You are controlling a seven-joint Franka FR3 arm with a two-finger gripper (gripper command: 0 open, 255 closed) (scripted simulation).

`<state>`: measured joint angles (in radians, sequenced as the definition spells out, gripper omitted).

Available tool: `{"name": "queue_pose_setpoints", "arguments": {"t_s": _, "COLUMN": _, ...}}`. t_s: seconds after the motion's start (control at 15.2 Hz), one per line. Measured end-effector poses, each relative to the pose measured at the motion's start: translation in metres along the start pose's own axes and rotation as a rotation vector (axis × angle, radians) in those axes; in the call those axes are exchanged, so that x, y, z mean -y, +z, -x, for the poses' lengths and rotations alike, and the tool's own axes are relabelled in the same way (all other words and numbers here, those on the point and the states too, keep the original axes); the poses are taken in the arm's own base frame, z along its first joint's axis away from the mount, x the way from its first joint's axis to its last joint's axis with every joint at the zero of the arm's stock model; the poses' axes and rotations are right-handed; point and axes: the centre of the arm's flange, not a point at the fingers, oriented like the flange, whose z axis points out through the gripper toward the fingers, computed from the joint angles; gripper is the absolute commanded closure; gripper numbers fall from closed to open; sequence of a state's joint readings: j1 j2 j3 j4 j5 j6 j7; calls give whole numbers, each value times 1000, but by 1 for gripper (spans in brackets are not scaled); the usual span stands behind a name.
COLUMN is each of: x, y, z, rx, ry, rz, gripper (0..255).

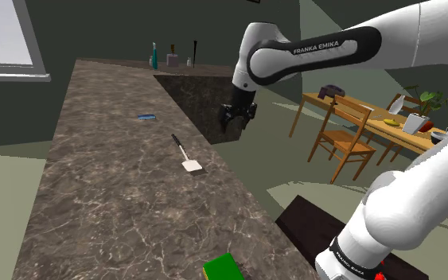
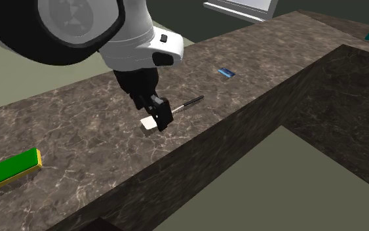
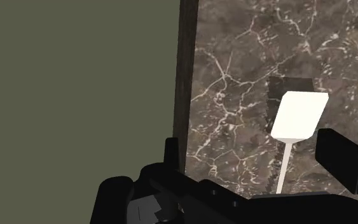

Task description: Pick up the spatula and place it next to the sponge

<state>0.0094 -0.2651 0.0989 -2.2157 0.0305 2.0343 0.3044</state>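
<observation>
In the shoulder view the spatula (image 1: 186, 154) lies flat on the dark marbled table (image 1: 95, 183). Its thin dark handle points far and its small white square blade is at the near end. It sits near the table's edge on that view's right, with wide bare surface to its left. The tool (image 1: 235, 122) hangs over that right edge, apart from the spatula. The green sponge (image 1: 224, 266) lies well nearer along the same edge, and a small blue object (image 1: 145, 117) lies farther off. In the second exterior view the tool (image 2: 161, 117) hovers in front of the spatula (image 2: 188, 104), partly hiding the blade. The sponge (image 2: 6, 170), green with a yellow edge, lies well apart at that view's left. In the wrist view the fingers (image 3: 346, 159) stand wide apart and grip nothing. The spatula (image 3: 300, 114) lies on the table beneath, near its edge, beyond which olive floor (image 3: 75, 76) shows.
</observation>
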Motion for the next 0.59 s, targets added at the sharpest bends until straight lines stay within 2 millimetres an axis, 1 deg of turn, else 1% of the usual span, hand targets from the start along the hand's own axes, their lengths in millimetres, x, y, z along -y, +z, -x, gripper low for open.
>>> {"name": "queue_pose_setpoints", "arguments": {"t_s": 0.13, "x": 13, "y": 14, "z": -17, "rx": 1, "ry": 14, "rz": 4, "gripper": 0}}
{"name": "queue_pose_setpoints", "arguments": {"t_s": 0.2, "x": 19, "y": 24, "z": -26, "rx": 1, "ry": 21, "rz": 6, "gripper": 0}}
{"name": "queue_pose_setpoints", "arguments": {"t_s": 0.26, "x": 26, "y": 28, "z": -36, "rx": 3, "ry": 28, "rz": 8, "gripper": 0}}
{"name": "queue_pose_setpoints", "arguments": {"t_s": 0.33, "x": 34, "y": 38, "z": -43, "rx": 3, "ry": 35, "rz": 10, "gripper": 0}}
{"name": "queue_pose_setpoints", "arguments": {"t_s": 0.46, "x": 47, "y": 48, "z": -61, "rx": 4, "ry": 49, "rz": 14, "gripper": 0}}
{"name": "queue_pose_setpoints", "arguments": {"t_s": 0.59, "x": 61, "y": 67, "z": -77, "rx": 5, "ry": 63, "rz": 18, "gripper": 0}}
